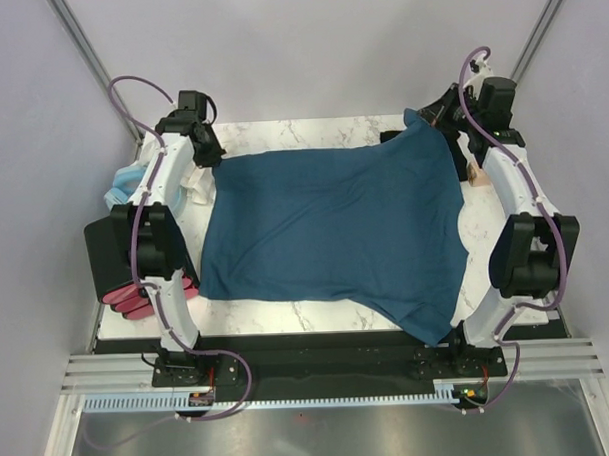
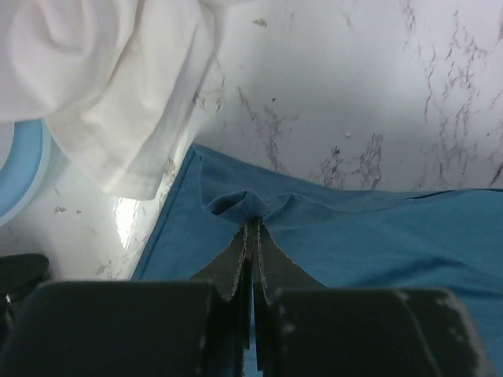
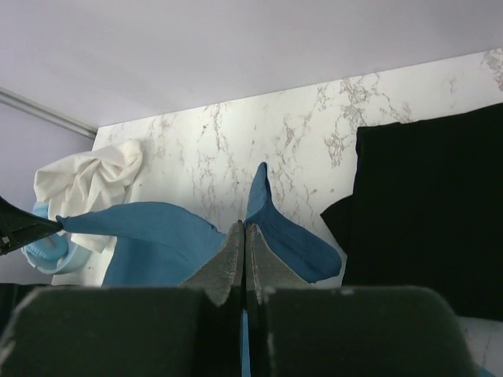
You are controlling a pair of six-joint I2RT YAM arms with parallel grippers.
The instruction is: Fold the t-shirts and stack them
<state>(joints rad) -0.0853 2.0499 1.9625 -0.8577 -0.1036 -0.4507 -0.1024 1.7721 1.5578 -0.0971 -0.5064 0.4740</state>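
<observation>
Marble tabletop (image 1: 318, 318) is covered by the teal shirt (image 1: 334, 227), still unfolded, its far corners clenched in the left gripper (image 2: 253, 224) and right gripper (image 3: 244, 228). The black shirt (image 3: 432, 204) lies beside it, and nothing is stacked yet.

I see the teal t-shirt (image 1: 334, 227) spread unfolded across the table (image 1: 281, 132), both far corners pinched up. The black t-shirt (image 3: 424, 204) lies flat, far right, beside one raised corner.
</observation>
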